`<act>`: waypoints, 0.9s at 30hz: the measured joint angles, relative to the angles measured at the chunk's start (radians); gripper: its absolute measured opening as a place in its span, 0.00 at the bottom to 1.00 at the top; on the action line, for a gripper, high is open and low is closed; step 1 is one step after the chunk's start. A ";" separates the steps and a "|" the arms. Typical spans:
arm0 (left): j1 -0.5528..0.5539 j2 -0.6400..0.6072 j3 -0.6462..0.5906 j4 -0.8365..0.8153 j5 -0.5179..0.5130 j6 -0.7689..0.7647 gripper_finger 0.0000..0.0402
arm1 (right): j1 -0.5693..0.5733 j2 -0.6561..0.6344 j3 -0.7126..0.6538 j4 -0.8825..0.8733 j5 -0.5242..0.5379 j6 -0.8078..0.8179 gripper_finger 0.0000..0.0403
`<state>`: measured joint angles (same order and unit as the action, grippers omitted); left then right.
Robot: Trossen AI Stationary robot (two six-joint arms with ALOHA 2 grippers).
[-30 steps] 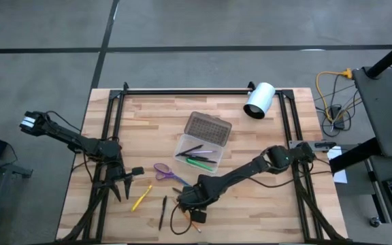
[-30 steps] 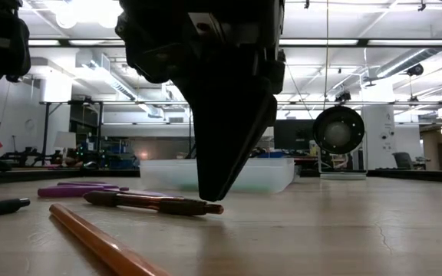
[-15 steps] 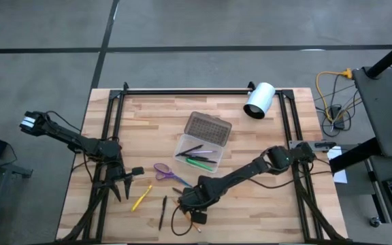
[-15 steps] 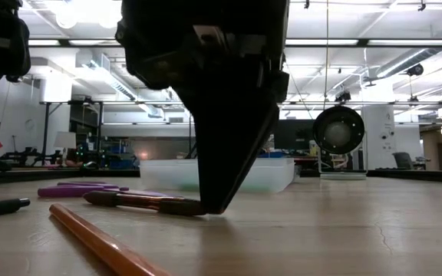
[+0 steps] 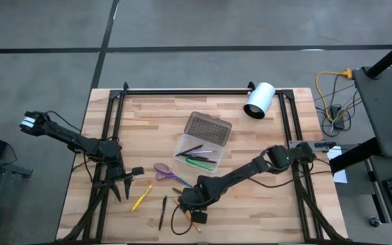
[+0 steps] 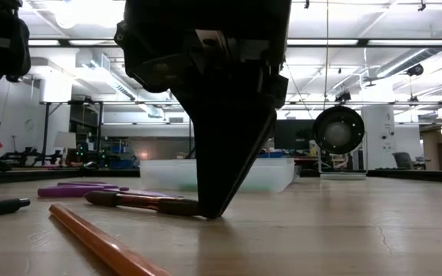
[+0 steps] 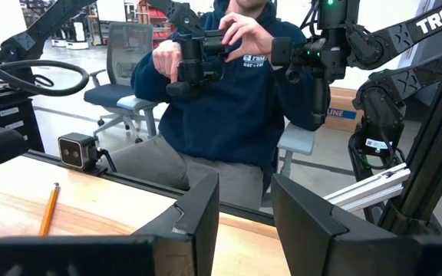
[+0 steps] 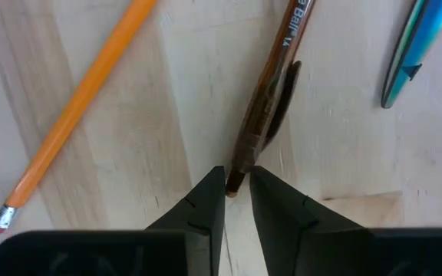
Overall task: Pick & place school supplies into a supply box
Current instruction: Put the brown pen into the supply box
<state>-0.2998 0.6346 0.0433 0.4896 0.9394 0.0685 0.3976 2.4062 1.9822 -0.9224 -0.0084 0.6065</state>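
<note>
A brown pen (image 8: pixel 271 84) lies flat on the wooden table, with my right gripper (image 8: pixel 236 188) pointing down over its near end and closing on it. Beside it lie an orange pencil (image 8: pixel 75 115) and the blue-green blades of the scissors. The clear supply box (image 5: pixel 197 155) stands open mid-table with its grey dotted lid (image 5: pixel 207 127) swung back, and a green, a purple and a black pen lie in it. Purple scissors (image 5: pixel 165 171), a yellow pen (image 5: pixel 141 199) and a black pen (image 5: pixel 162 211) lie on the table to the left. My left gripper (image 7: pixel 244 222) waits open at the table's left edge. My right gripper has the brown pen's very end (image 8: pixel 236 178) between its two fingers, only at their free ends. The fingers come from above, pointing steeply down, and stand on either side of the pen's tip (image 6: pixel 194 207). The pen lies flat on the table along its whole length.
A white cylinder (image 5: pixel 259 100) lies at the table's far right. Black frame rails (image 5: pixel 196 90) run along the far edge and both sides. A small camera (image 5: pixel 197 218) sits at the near edge. A seated person (image 7: pixel 229 100) shows beyond the table.
My right gripper's fingertips have sunk a little, down to the table top, and now cover the brown pen's end that showed beside them before. The pen has not moved.
</note>
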 joint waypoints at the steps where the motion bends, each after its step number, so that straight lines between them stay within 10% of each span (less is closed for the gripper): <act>1: 0.000 0.000 0.000 0.000 0.000 0.000 0.26 | -0.001 0.000 -0.002 0.001 0.000 -0.004 0.13; 27: 0.000 0.000 0.000 0.000 0.000 0.000 0.26 | -0.015 0.001 0.010 -0.032 0.038 -0.148 0.02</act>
<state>-0.2999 0.6348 0.0433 0.4896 0.9394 0.0685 0.3823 2.4067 1.9924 -0.9542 0.0296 0.4587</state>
